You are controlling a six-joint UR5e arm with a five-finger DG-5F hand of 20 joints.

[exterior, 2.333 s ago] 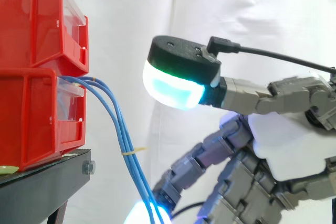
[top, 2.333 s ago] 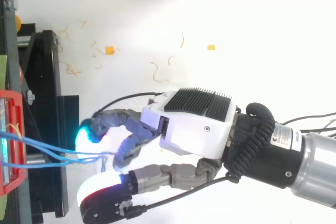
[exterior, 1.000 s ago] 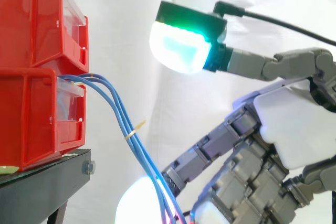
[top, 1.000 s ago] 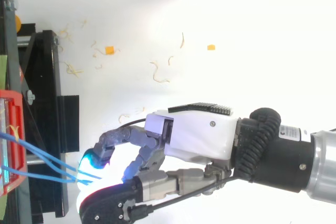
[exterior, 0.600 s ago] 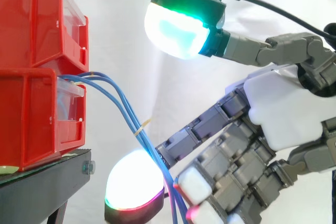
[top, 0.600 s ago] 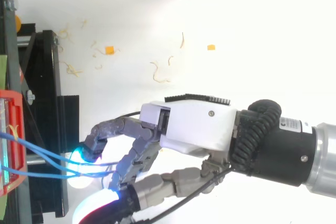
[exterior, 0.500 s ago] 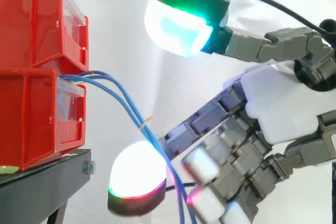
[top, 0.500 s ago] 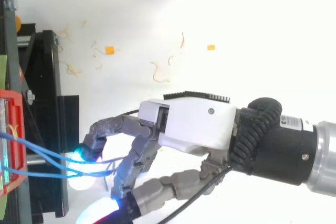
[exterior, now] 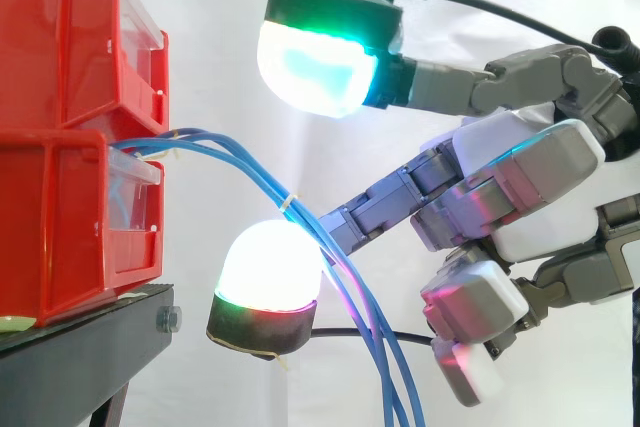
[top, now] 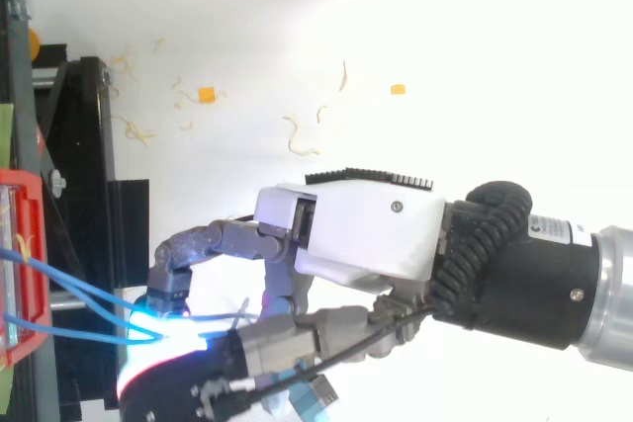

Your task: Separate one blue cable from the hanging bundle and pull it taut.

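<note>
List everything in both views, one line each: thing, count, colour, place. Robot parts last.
red bins: two, red, stacked at the left on the stand
stand: one, black, under the bins
blue cables: about three, blue, hanging from the lower bin down to the right
tie: one, pale yellow, around the cables
scraps: several, orange and yellowish, scattered on the white floor
curtain: one, white, behind everything
hand: one, grey and white, reaching from the right to the cables

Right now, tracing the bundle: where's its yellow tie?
Side view: the yellow tie wraps the blue cables right of the lower red bin, just above a glowing pad.
</note>
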